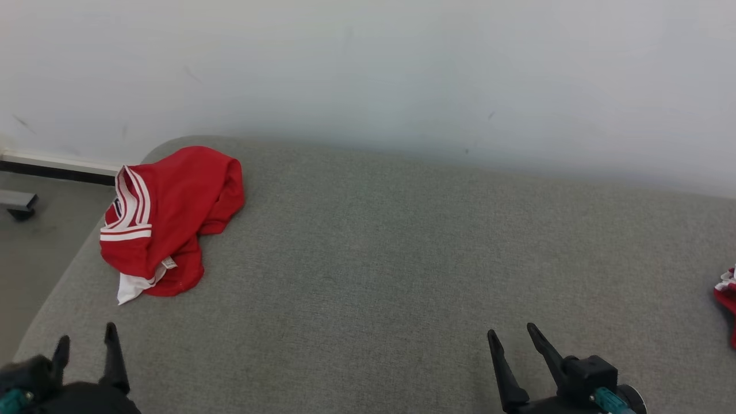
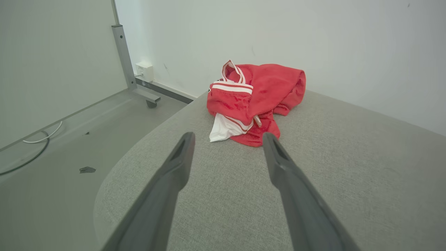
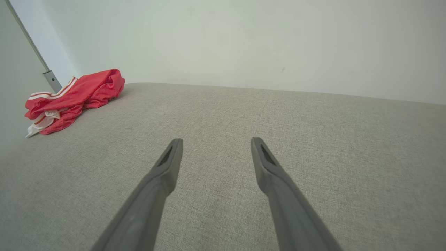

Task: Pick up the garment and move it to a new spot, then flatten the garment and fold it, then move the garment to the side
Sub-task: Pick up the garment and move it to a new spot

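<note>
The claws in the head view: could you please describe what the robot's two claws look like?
The left claw and the right claw each have two long, dark, tapering fingers on a blocky black base with a teal fitting. Up close, the fingers look matt grey, with a narrow slot near each tip.

Head camera looks down from above; both wrist cameras skim low (wallward), sharing the garment [image 1: 172,207].

Red-white item [image 1: 726,303] cut by right edge, perhaps cloth; garment [image 1: 172,213] label [image 1: 169,263] unreadable.
</note>
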### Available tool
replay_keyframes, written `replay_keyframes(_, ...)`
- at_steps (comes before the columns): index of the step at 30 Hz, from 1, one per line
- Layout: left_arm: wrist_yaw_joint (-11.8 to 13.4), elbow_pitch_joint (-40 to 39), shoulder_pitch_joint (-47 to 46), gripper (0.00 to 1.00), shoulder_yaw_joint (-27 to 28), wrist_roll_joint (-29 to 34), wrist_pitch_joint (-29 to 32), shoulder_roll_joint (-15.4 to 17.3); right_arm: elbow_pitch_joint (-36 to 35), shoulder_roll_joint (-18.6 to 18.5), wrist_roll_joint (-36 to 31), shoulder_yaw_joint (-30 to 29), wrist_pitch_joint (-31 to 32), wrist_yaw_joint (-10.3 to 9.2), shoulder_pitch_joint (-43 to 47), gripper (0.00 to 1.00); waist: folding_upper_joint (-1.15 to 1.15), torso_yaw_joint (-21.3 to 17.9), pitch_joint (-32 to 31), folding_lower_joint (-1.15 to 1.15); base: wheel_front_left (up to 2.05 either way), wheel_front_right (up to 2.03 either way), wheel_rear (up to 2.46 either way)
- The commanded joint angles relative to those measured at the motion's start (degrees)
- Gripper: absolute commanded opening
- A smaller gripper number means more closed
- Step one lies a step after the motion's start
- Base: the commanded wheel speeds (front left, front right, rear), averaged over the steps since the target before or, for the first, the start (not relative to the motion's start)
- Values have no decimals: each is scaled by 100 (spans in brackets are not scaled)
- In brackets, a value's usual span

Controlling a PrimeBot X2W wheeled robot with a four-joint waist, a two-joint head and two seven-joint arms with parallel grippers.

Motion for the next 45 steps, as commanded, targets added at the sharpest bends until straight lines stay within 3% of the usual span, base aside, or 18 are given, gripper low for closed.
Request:
replay_keyframes(1,7,77,-171,100,55,-53,31,81,-56,4,-53,47,37,-16,-58,100,-1,-181,199,0,0,0,0)
replay_keyframes(9,85,971,-1312,100,318,-434,219,379,-645,-154,-292,407,444,-16,-289,100,-1,-776,942,0,0,0,0)
replay_keyframes(17,157,1574,-2433,100,402,-578,591,811,-1785,-559,-260,659,960,-16,-277,100,-1,-1183,1878,0,0,0,0)
replay_keyframes(24,437,2116,-3102,100,551,-734,1067,1121,-2500,-760,-281,623,1217,-16,-316,100,-1,-1365,2585,0,0,0,0)
replay_keyframes(32,744,2807,-3536,100,687,-1010,1866,1090,-2800,-785,-330,521,1306,-16,-222,100,-1,-1396,2817,0,0,0,0)
replay_keyframes(33,746,2851,-3517,60,668,-998,1848,1079,-2800,-780,-332,526,1321,-16,-225,100,-1,-1397,2806,0,0,0,0)
replay_keyframes(34,749,2894,-3494,0,647,-989,1821,1063,-2796,-774,-328,535,1324,-16,-241,100,-1,-1397,2783,0,0,0,0)
replay_keyframes(40,449,2966,-3292,0,463,-962,1873,1058,-2667,-707,-274,565,1259,-16,-266,100,-1,-1332,2505,0,0,0,0)
replay_keyframes(45,217,2697,-3284,0,419,-932,1767,1402,-2441,-565,-175,697,1126,-16,-307,100,-1,-1351,2085,0,0,0,0)
